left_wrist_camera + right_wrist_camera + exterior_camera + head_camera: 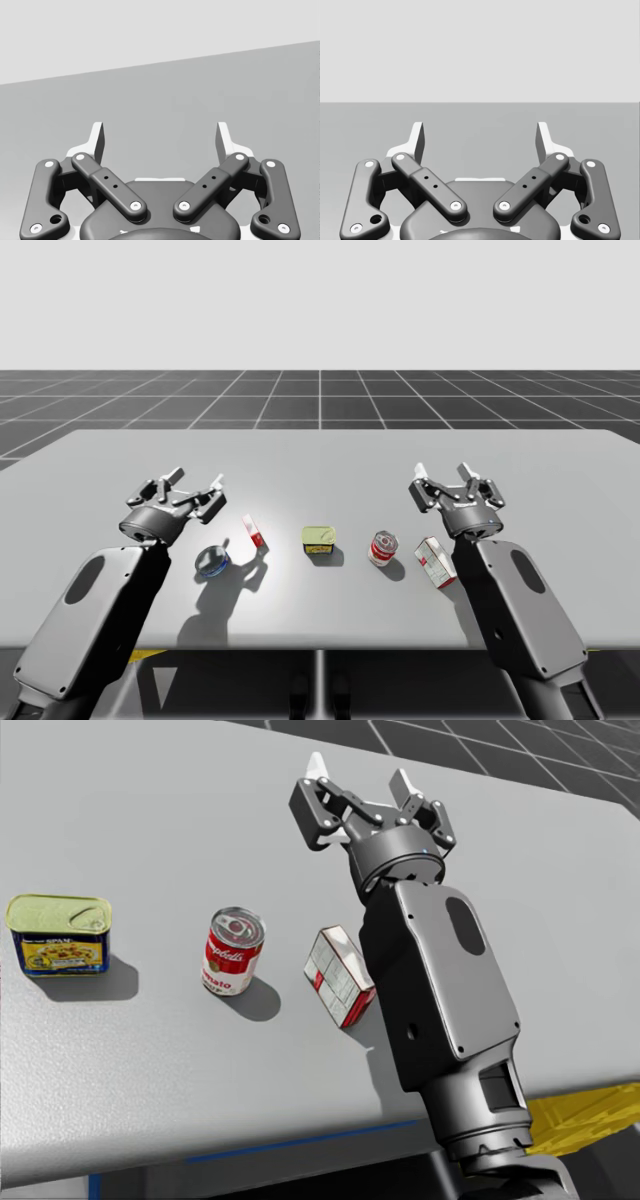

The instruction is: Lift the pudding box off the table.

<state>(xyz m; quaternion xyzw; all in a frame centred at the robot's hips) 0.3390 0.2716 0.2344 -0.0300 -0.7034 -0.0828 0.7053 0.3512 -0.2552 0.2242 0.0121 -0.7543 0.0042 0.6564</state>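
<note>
Right gripper (443,478): fingers spread wide with nothing between them, held above bare table on the far side of the pudding box; its wrist view (480,137) looks out over open grey surface.
Left gripper (195,485): likewise spread and pinching nothing, at the left of the table; bare tabletop lies ahead of it in its wrist view (160,137).
Pudding box: flat red-and-white cardboard box (434,562) (338,975), lying tilted on the table at the right end of the row, just beside the right forearm.
Row of goods, left to right: round blue tin (212,562), small upright red-and-white box (253,531), green-lidded rectangular tin (319,540) (58,933), red-and-white cylindrical can (383,548) (235,951), then the pudding box.
Open room: wide grey table (320,455) lies bare across its whole far half; a clear gap separates the pudding box from the cylindrical can.
Edges: the row sits in the near half, the pudding box nearest the front edge.
Hard to make out: in the head view an arm (440,980) crosses beside the box, and whether the two touch cannot be told.
</note>
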